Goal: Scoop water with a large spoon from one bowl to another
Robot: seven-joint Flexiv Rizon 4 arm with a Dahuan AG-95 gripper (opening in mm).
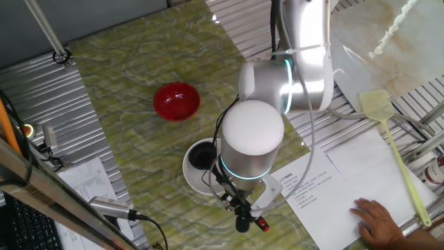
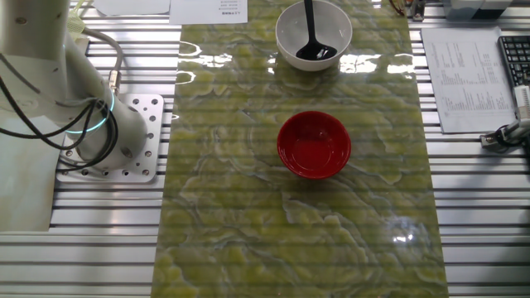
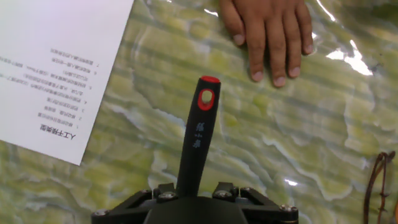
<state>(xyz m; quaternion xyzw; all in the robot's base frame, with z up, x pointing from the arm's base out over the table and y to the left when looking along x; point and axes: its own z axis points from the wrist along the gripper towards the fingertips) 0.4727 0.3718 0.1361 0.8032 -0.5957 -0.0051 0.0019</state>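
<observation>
The large spoon, a black ladle, has its cup [image 2: 315, 51] down inside the white bowl [image 2: 286, 45], and its handle rises out of the top of that view. In the hand view the black handle [image 3: 198, 140] with its red tip [image 3: 207, 93] passes between the fingers of my gripper [image 3: 191, 191], which is shut on it. From the other side, my gripper [image 1: 239, 208] hangs just beside the white bowl [image 1: 191, 173], and the ladle cup [image 1: 201, 156] shows inside it. The red bowl [image 2: 314, 145] [image 1: 176, 101] stands apart on the marbled mat.
A person's hand [image 3: 267, 37] [image 1: 374, 219] rests flat beyond the handle's tip. White printed sheets [image 1: 326, 187] lie beside the bowl. A yellow-green fly swatter [image 1: 388, 132] lies to the right. My arm's base [image 2: 108, 141] stands left of the mat.
</observation>
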